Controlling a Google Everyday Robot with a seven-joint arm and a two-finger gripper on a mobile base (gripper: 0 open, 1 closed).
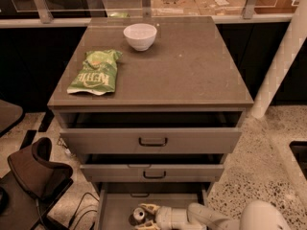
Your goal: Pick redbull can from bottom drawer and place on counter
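Observation:
The redbull can [138, 215] stands upright in the open bottom drawer [115, 210], its shiny silver top showing, near the drawer's middle at the bottom edge of the camera view. My gripper [144, 216] reaches in from the right, its pale fingers [147, 208] spread on either side of the can, one behind it and one in front. The white arm [206, 216] runs off to the lower right. The counter [192, 66] is the grey-brown top of the cabinet above.
A white bowl [140, 36] stands at the counter's back, and a green chip bag [96, 72] lies at the counter's front left. The two upper drawers [152, 140] are partly pulled out above the bottom one. A brown chair [33, 174] stands at the lower left. A white pole [280, 66] rises at the right.

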